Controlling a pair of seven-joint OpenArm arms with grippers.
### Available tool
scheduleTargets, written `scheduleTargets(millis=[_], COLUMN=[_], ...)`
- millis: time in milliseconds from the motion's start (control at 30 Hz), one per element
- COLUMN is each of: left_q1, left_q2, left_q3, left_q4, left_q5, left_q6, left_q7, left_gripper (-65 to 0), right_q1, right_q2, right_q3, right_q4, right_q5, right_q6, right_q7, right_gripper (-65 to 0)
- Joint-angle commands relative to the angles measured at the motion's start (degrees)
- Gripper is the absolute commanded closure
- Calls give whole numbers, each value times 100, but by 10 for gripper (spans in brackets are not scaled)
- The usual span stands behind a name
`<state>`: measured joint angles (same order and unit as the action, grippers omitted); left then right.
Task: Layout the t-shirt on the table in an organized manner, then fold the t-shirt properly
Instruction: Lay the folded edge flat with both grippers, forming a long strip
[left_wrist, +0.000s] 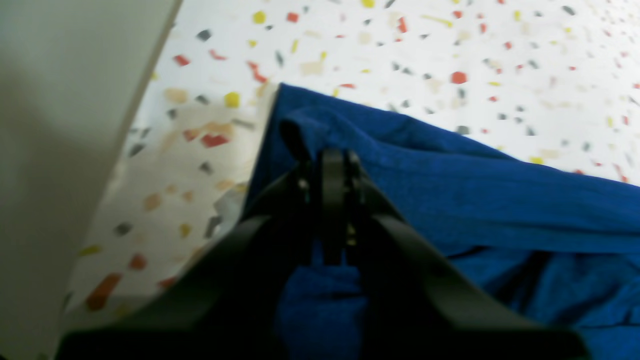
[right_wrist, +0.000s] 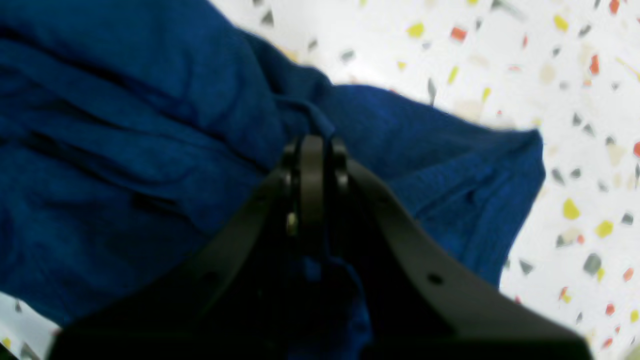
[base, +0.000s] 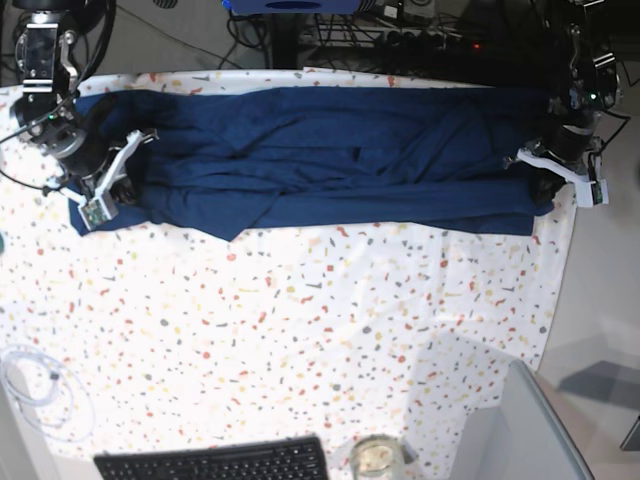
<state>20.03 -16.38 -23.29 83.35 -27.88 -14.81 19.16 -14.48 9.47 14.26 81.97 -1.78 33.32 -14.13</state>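
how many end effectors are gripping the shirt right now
2. The right end effector pinches the t-shirt at its end on the base view's left; the left end effector pinches the opposite end, near the table edge.

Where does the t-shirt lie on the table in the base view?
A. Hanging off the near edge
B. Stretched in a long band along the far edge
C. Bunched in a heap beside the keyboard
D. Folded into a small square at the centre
B: the t-shirt spans the far side of the table, held at each end by the left hand and the right hand.
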Motion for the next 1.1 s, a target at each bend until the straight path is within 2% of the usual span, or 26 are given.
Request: scheduleTargets(millis=[0,100,400,567,767,900,1067], left_q1=[6,155,489,577,568,586,586], left_q2=[-81,-81,-81,-63,-37,122,166], left_q3=[-40,-40,-49,-454,-489,-489,-489], left_q4=[118,223,680,830,777,715,443], left_q5=[-47,-56,-56,-65,-47,-3,-3], left_q6=[-1,-1,-1,-1,-1,-1,-1], left_q7=[-118,-118,-109,-100,278,269,260], left_gripper=[0,0,0,0,0,0,0], right_q1=[2,-95,-341,-341,-438,-499,-640], right_q2=[77,77,68,68,68,-178,-249], right_q3=[38,38,46,301,266,284,257], right_q4=[132,282,642,677,677,686,677], right_q5=[59,59,59,59,59,33,33], right_q6=[-13,-13,-31,-31,-31,-31,-31], right_q7=[11,-183,-209,-209,-209,-209,-209], right_gripper=[-2,0,0,0,0,0,0])
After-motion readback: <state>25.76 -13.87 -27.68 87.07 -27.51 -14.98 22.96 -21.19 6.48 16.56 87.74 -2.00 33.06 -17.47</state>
